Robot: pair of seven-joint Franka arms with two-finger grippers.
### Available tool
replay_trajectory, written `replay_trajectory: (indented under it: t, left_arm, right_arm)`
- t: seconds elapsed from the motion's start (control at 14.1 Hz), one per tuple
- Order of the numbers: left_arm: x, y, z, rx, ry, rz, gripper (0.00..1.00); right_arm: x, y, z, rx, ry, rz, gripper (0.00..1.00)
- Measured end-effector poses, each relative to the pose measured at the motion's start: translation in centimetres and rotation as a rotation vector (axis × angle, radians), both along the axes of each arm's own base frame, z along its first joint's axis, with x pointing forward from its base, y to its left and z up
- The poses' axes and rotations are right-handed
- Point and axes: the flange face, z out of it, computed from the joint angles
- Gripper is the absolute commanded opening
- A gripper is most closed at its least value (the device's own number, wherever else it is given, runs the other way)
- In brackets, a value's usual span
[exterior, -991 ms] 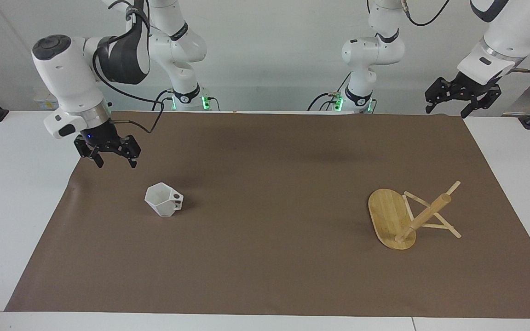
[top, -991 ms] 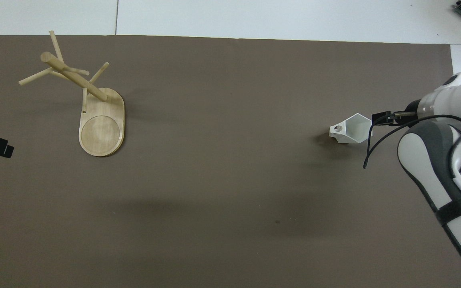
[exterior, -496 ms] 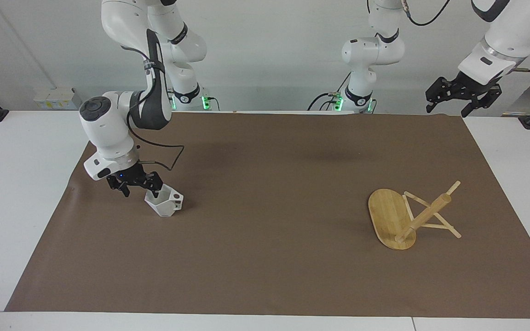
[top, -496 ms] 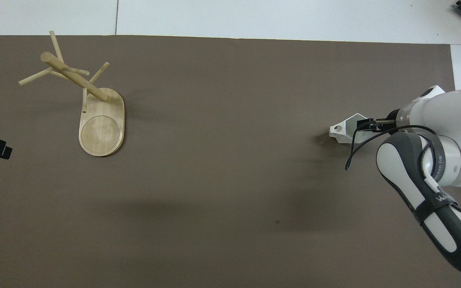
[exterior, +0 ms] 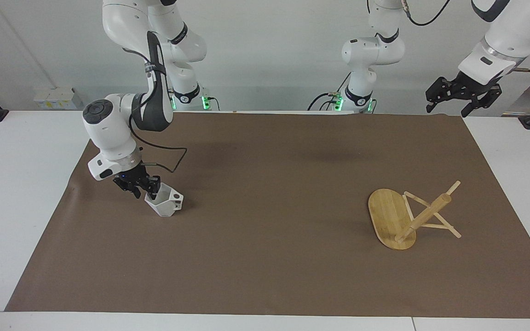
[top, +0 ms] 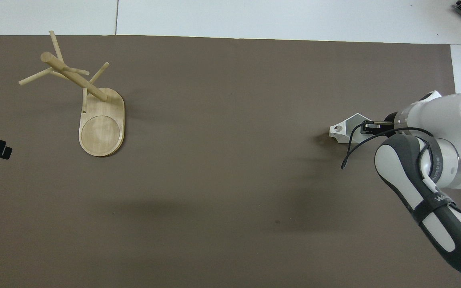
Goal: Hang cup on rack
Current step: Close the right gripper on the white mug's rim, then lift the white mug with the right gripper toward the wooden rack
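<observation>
Since a second ago the right gripper (exterior: 140, 190) has dropped to the cup (exterior: 166, 204) near the right arm's table end, fingers straddling its rim wall, apparently closing. Grip squarely before lifting toward the rack (exterior: 405, 217). Left gripper (exterior: 462, 94) waits, open.

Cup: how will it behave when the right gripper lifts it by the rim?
The cup looks rigid and probably light. Held at one rim wall by the right gripper, it may swing, handle side down. Its matte facets probably resist slipping. Its narrow base looks tippy.

White wall (exterior: 269, 46), white table (exterior: 16, 184), brown mat (exterior: 269, 184)
</observation>
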Motion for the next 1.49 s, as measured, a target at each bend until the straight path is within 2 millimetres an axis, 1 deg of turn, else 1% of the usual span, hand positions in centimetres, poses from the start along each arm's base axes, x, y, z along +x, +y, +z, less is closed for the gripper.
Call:
replay_trajectory:
  t: [0.07, 0.14, 0.21, 0.64, 0.71, 0.78, 0.85, 0.92, 0.99, 1.13, 1.2, 1.27, 1.35, 1.42, 1.49]
  left_arm:
    - [0.0, 0.0, 0.0, 0.000, 0.000, 0.000, 1.00]
    - [0.0, 0.0, 0.0, 0.000, 0.000, 0.000, 1.00]
    - [0.0, 0.0, 0.0, 0.000, 0.000, 0.000, 1.00]
    - [0.0, 0.0, 0.0, 0.000, 0.000, 0.000, 1.00]
    - [0.0, 0.0, 0.0, 0.000, 0.000, 0.000, 1.00]
    - [0.0, 0.0, 0.0, 0.000, 0.000, 0.000, 1.00]
    - [0.0, 0.0, 0.0, 0.000, 0.000, 0.000, 1.00]
    - [0.0, 0.0, 0.0, 0.000, 0.000, 0.000, 1.00]
    - [0.0, 0.0, 0.0, 0.000, 0.000, 0.000, 1.00]
    - [0.0, 0.0, 0.0, 0.000, 0.000, 0.000, 1.00]
    - [0.0, 0.0, 0.0, 0.000, 0.002, 0.000, 1.00]
    - [-0.1, 0.0, -0.1, 0.000, 0.011, 0.000, 1.00]
    - [-0.4, -0.1, -0.2, 0.000, 0.033, -0.002, 1.00]
    - [-0.7, -0.2, -0.3, 0.001, 0.053, -0.005, 1.00]
    - [-0.9, -0.5, -0.3, 0.001, 0.063, -0.010, 1.00]
  right_arm:
    - [0.0, 0.0, 0.0, 0.001, 0.000, -0.001, 0.22]
    - [0.0, 0.0, 0.0, 0.001, 0.000, -0.001, 0.03]
    - [0.0, 0.1, 0.0, 0.001, 0.000, 0.000, 0.00]
    - [0.0, 0.9, 0.1, 0.007, 0.009, 0.011, 0.00]
    - [0.0, 1.1, 0.3, 0.009, 0.024, 0.016, 0.00]
    - [0.2, 1.7, 1.1, 0.015, 0.044, 0.026, 0.00]
    - [0.7, 2.7, 2.9, 0.044, 0.065, 0.028, 0.00]
    - [1.2, 3.5, 5.1, 0.086, 0.079, 0.023, 0.00]
    - [1.6, 4.2, 7.7, 0.131, 0.087, 0.024, 0.00]
    - [1.7, 5.2, 13.8, 0.220, 0.071, 0.044, 0.00]
    - [1.5, 6.2, 16.9, 0.276, 0.033, 0.060, 0.00]
    - [1.2, 7.9, 19.5, 0.332, -0.007, 0.086, 0.00]
    - [0.8, 10.5, 21.8, 0.396, -0.038, 0.117, 0.00]
    - [0.3, 13.2, 23.5, 0.472, -0.057, 0.147, 0.00]
    - [-0.2, 15.7, 24.7, 0.546, -0.063, 0.171, 0.00]
